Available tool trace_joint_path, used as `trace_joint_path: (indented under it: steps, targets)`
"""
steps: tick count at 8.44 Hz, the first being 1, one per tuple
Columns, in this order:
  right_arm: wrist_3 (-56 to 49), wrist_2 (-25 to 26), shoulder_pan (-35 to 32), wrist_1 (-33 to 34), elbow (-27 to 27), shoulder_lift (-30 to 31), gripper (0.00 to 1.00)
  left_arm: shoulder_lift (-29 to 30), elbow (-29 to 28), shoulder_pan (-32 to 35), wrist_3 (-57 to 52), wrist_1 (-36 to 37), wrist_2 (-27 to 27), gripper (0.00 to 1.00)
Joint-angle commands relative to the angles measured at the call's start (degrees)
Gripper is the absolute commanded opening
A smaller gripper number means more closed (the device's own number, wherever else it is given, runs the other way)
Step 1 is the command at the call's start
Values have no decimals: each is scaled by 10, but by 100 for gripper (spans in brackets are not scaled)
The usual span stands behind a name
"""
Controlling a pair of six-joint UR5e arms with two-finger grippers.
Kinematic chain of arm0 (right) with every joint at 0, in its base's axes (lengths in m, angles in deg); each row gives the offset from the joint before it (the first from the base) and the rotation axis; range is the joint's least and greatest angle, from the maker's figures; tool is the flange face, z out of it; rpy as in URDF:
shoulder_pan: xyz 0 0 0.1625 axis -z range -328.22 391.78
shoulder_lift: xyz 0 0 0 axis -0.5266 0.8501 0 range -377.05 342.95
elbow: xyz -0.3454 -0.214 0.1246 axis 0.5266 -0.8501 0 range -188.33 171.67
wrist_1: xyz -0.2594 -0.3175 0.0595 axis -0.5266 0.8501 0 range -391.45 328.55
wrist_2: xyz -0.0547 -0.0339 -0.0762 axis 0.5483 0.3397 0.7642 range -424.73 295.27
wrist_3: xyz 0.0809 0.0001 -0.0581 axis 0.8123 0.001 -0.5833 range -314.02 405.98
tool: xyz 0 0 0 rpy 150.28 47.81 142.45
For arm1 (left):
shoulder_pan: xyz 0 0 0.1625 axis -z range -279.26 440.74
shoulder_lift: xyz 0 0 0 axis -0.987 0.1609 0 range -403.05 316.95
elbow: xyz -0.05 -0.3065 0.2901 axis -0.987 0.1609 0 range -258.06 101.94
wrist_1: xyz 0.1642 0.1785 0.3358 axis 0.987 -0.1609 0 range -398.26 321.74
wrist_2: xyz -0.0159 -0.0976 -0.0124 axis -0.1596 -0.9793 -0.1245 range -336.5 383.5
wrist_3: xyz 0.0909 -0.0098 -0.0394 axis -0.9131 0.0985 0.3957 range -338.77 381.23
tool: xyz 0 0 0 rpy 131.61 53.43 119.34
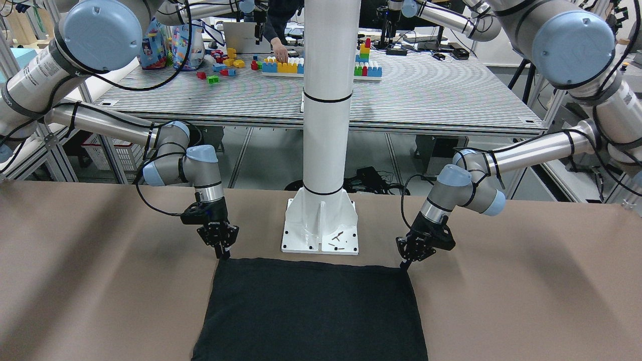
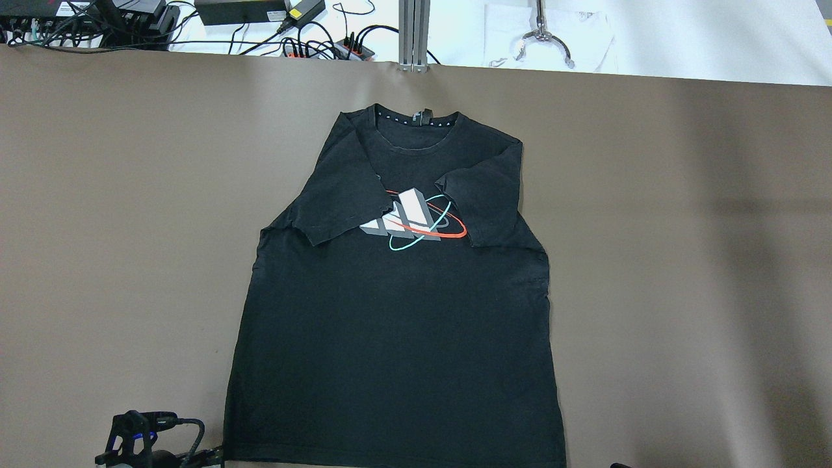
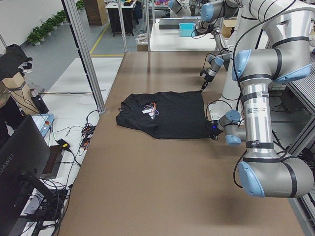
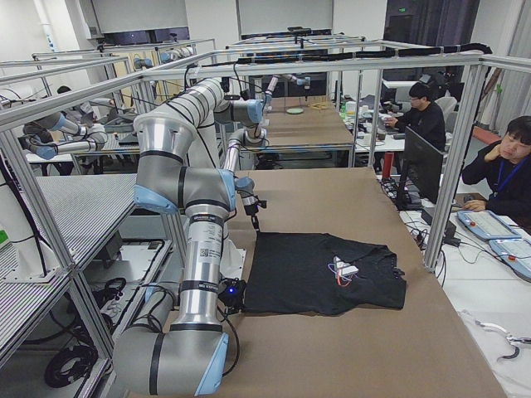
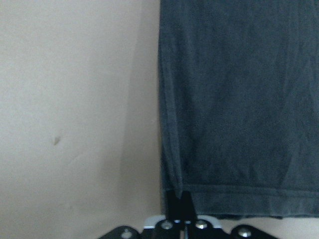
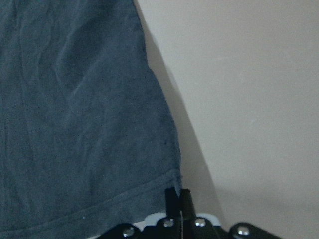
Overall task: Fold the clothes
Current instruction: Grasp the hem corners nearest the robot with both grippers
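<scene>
The clothes (image 2: 390, 338) are one black T-shirt with a printed logo, lying flat on the brown table, both sleeves folded in over the chest. Its hem (image 1: 311, 268) runs just in front of the white pillar's base. My left gripper (image 1: 404, 264) stands at one hem corner; the left wrist view shows its fingers (image 5: 179, 201) together on that corner of the cloth (image 5: 239, 99). My right gripper (image 1: 224, 254) is at the other hem corner, and its fingers (image 6: 178, 199) are closing on the edge of the fabric (image 6: 75, 99). The cloth still rests on the table.
A white pillar with its base plate (image 1: 321, 235) stands between the two grippers, just behind the hem. Cables and power strips (image 2: 325, 49) lie past the table's far edge. Brown table (image 2: 682, 260) stretches wide on both sides. People sit at desks (image 4: 506, 166) beyond.
</scene>
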Motion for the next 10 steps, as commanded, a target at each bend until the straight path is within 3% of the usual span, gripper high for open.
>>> trace_joint_path:
  steps: [1,3,5,6,8,9,10]
  targets:
    - [-3,2,-3,1,26,1,0,-3,27,3,-1,1,0,0]
    - [-31,-4,-10,78,104,2,0,-1,56,32,-6,35,-41,0]
    - [-102,-11,-19,132,185,-1,0,20,122,115,-52,147,-141,0]
    - [-143,-39,-65,132,187,-17,0,69,124,172,-85,203,-187,0]
    - [-227,-173,-185,136,182,-49,0,199,124,273,-144,371,-270,0]
    - [-252,-219,-218,147,178,-67,0,263,126,297,-175,458,-283,0]
    - [-264,-243,-230,149,180,-75,0,297,125,300,-190,492,-292,0]
